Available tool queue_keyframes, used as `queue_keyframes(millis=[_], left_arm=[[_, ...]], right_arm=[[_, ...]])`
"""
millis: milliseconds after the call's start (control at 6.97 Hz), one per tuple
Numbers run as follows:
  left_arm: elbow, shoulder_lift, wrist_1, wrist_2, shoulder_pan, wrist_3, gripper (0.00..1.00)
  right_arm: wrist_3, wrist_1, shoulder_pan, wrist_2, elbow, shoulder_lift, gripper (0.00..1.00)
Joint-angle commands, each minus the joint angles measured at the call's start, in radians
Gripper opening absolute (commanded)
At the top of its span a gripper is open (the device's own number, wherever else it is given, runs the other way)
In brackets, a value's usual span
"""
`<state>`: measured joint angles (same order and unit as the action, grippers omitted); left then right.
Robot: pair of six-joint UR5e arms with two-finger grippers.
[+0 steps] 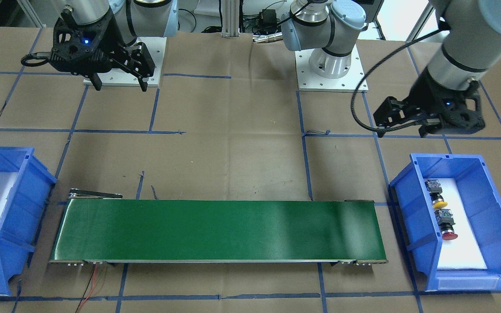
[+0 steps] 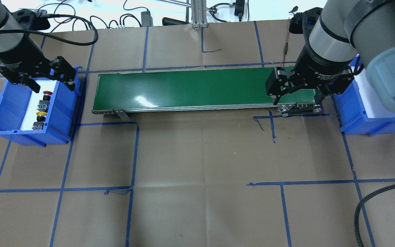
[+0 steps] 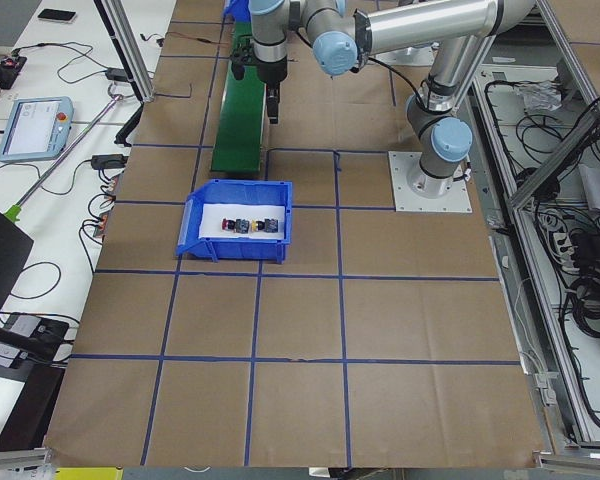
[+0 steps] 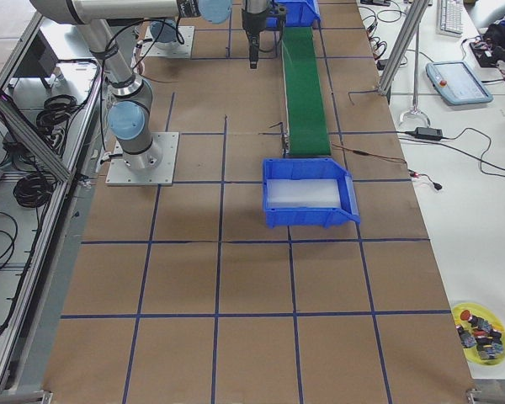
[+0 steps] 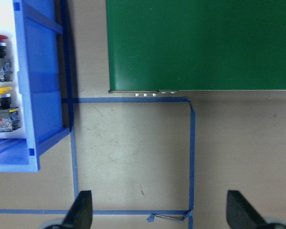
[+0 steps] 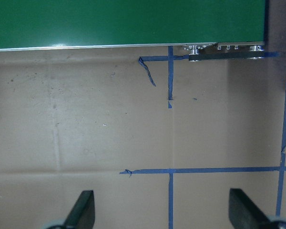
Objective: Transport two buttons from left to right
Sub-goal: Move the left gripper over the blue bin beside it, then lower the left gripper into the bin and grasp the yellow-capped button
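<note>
Buttons (image 1: 444,216) crowd one bin (image 1: 410,208) near the empty, wide-open left end effector (image 5: 159,206); gripping one may knock its neighbour.

Robot lab: taped table (image 3: 300,330), teach pendant (image 3: 30,128)

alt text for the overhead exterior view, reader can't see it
A red button and a yellow button lie in the left blue bin, with the open left gripper hovering close by. A green conveyor belt lies between it and the right blue bin; the open right gripper hangs near the belt's right end.
</note>
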<state>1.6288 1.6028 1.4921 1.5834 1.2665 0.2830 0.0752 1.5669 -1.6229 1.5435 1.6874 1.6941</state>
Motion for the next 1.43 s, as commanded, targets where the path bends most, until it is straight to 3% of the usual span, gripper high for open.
queue_keyframes(millis=[0, 287, 717, 1291], left_arm=[[-0.051, 0.095, -0.012, 0.007, -0.163, 0.175, 1.00], [-0.159, 0.224, -0.024, 0.003, -0.234, 0.310, 0.99], [-0.104, 0.285, -0.148, -0.003, -0.277, 0.361, 0.97], [0.063, 0.289, -0.379, -0.016, -0.285, 0.309, 0.99]], right_arm=[[0.001, 0.001, 0.000, 0.000, 0.000, -0.001, 1.00], [0.002, 0.002, 0.000, -0.002, -0.002, -0.002, 1.00], [0.002, 0.002, 0.000, 0.001, 0.000, -0.005, 1.00], [0.000, 0.002, 0.000, 0.001, 0.000, -0.008, 1.00]])
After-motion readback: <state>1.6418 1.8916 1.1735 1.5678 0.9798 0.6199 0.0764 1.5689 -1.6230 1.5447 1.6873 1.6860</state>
